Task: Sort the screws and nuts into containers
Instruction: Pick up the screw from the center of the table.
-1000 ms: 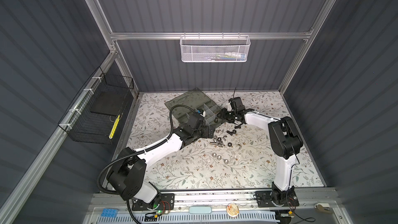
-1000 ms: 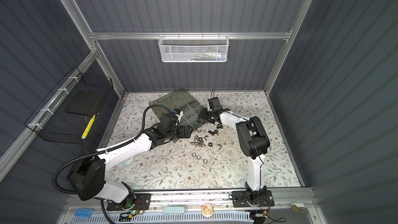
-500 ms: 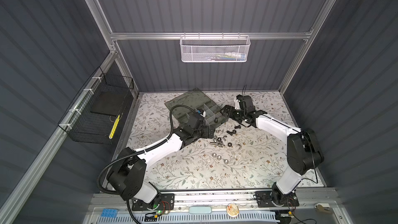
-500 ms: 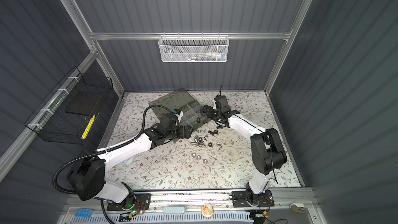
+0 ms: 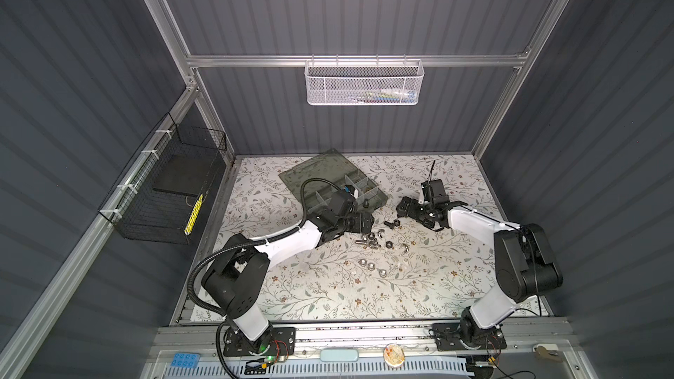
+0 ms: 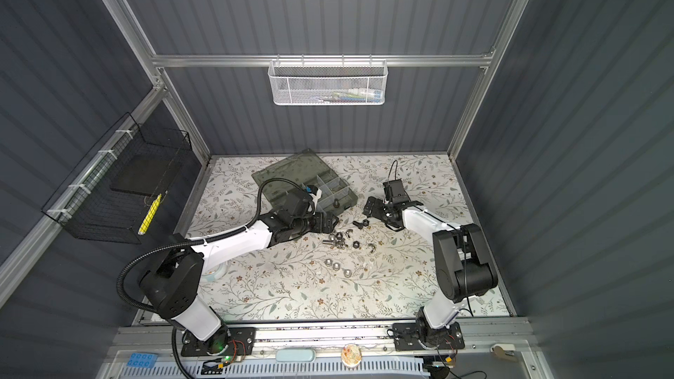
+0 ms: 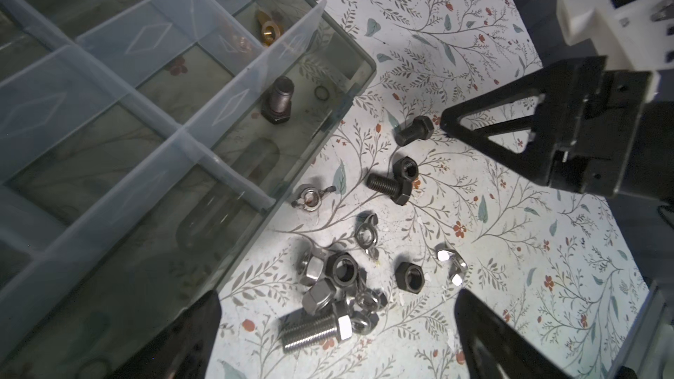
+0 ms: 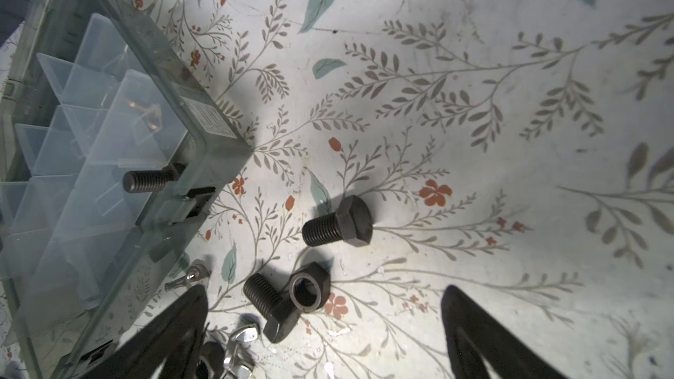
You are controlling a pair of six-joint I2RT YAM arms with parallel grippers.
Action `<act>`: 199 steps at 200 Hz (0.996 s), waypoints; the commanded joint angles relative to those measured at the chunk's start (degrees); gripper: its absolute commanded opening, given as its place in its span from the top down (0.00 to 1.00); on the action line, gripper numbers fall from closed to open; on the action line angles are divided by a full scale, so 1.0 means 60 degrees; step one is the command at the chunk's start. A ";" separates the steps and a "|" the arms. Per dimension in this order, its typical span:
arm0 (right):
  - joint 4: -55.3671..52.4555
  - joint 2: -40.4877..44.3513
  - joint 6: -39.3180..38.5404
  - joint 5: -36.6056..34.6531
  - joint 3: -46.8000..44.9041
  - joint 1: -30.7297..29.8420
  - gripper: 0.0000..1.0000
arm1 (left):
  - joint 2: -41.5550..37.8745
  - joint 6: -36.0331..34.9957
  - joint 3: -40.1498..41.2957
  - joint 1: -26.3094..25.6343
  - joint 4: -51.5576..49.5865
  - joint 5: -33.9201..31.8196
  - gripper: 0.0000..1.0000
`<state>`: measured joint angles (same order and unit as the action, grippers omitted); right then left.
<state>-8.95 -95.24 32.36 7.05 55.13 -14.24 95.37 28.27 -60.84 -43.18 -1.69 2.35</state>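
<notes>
in both top views the left pincer (image 5: 365, 223) and right pincer (image 5: 404, 208) gape wide, holding nothing, by loose screws (image 5: 389, 224) and nuts (image 5: 371, 267) mid-tabletop (image 5: 328, 297). the left wrist view shows one dark screw (image 7: 277, 103) in a corner compartment of the containers (image 7: 233, 103). the right wrist view shows a black screw (image 8: 337, 226) lying just outside that corner.
</notes>
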 commanded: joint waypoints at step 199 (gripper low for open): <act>-0.0471 -0.2218 -0.0547 -0.0572 0.1542 0.0059 0.75 | 0.0086 -0.0014 -0.0327 -0.0084 0.0004 0.0070 0.00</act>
<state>-10.33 -107.59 29.34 4.27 63.46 -14.20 95.77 28.34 -61.41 -43.22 -0.82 2.98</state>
